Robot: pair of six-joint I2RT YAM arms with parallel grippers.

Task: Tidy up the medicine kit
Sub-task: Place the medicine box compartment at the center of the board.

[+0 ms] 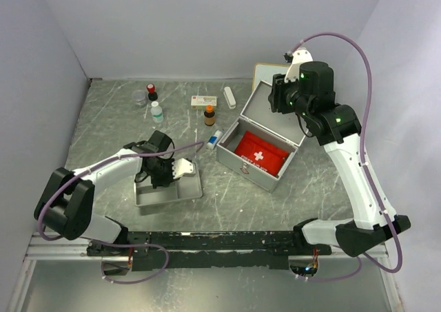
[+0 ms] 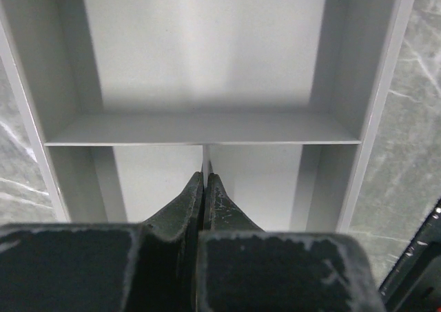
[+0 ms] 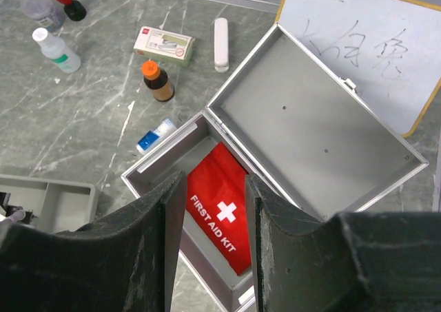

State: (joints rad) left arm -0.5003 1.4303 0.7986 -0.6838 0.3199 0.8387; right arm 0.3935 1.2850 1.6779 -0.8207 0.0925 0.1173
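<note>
Two are noted: left gripper [image 2: 205,178] closed in tray [image 2: 207,129]; right gripper [image 3: 216,181] held parted over opened medicine kit [image 3: 303,126], presumably for loading.

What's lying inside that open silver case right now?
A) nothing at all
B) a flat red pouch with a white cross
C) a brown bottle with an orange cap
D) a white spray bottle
B: the red pouch with its white cross lies on the floor of the medicine kit, whose lid stands open, while the brown bottle stands outside it on the table.
</note>
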